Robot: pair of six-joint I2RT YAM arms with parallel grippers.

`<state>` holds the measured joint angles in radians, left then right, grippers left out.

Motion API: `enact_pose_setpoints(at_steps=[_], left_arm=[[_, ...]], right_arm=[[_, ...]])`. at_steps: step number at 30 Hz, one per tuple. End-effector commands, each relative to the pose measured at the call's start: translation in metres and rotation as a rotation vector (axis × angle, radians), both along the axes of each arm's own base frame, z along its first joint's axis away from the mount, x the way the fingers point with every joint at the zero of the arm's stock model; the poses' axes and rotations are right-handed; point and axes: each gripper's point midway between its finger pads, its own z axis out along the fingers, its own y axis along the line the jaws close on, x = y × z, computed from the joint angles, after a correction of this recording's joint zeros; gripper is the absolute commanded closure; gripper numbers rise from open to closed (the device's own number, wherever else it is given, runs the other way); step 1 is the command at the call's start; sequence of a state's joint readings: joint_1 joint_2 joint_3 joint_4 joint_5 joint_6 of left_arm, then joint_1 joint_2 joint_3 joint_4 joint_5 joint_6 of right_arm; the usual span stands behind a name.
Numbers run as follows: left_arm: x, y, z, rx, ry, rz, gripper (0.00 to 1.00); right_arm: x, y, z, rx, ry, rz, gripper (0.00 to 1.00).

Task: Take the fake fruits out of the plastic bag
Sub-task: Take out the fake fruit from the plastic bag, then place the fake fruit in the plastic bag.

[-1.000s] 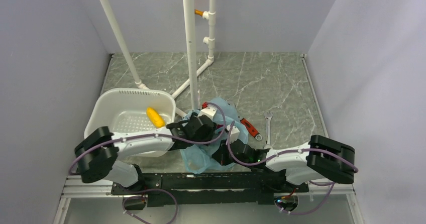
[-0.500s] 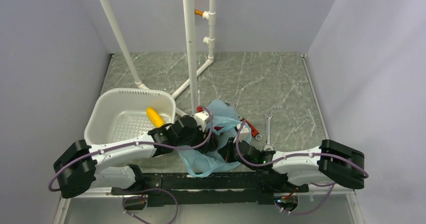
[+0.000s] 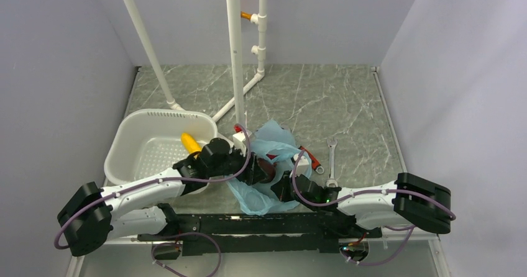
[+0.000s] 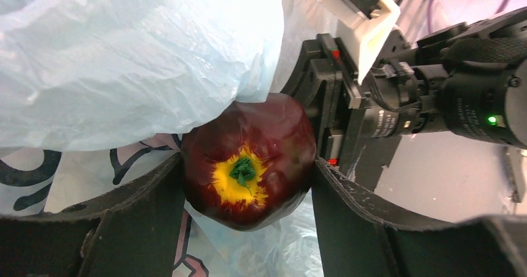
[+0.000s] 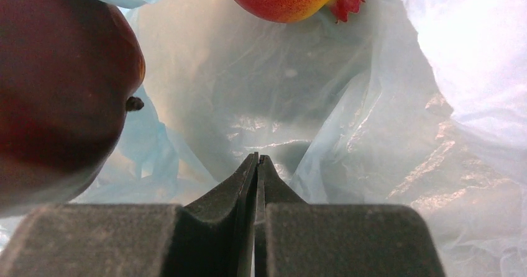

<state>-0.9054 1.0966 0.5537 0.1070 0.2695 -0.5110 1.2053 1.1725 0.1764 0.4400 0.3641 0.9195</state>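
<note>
Left pincer [image 3: 260, 172] on maroon fruit [image 3: 266, 169] at mouth of blue bag [image 3: 273, 141]. Right pincer [image 3: 284, 187] at its near edge. Yellow fruit [image 3: 190, 143] lies in white basket [image 3: 133, 141]. Red-handled wrench [image 3: 309, 158] just beside the blue bag, on desk [image 3: 335, 97].

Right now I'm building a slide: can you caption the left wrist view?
Left gripper clamps the maroon fruit against the bag.

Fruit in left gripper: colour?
The fruit is dark maroon, yellow around a green stem; left wrist view.

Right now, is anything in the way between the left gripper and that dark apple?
Nothing visible. The left gripper holds the apple between its fingers; the bag only drapes over the apple's top, not between it and the fingers.
</note>
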Motion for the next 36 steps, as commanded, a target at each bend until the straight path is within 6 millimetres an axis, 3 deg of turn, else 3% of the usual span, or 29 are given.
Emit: enact_pose_setpoints(at_steps=[1, 8, 15, 20, 23, 28, 36], left_arm=[[-0.005, -0.010, 0.036, -0.197, -0.043, -0.060, 0.43], [-0.024, -0.004, 0.094, -0.473, -0.141, -0.181, 0.44], [-0.021, 0.003, 0.099, -0.456, -0.151, -0.155, 0.45], [-0.002, 0.009, 0.077, -0.346, -0.110, -0.037, 0.45], [0.013, 0.013, 0.044, -0.199, -0.053, 0.046, 0.45], [0.021, 0.014, -0.011, 0.037, -0.014, 0.096, 0.43], [0.015, 0.004, -0.043, 0.302, -0.058, 0.064, 0.25]], right_arm=[[0.005, 0.006, 0.012, 0.046, -0.033, -0.011, 0.94], [0.005, 0.006, 0.011, 0.047, -0.033, -0.009, 0.94], [0.004, 0.006, 0.011, 0.047, -0.033, -0.006, 0.94], [0.004, 0.007, 0.012, 0.048, -0.034, -0.005, 0.94], [0.004, 0.007, 0.011, 0.046, -0.033, -0.005, 0.94], [0.006, 0.002, 0.012, 0.054, -0.034, -0.029, 0.95], [0.006, -0.002, 0.014, 0.072, -0.040, -0.040, 0.94]])
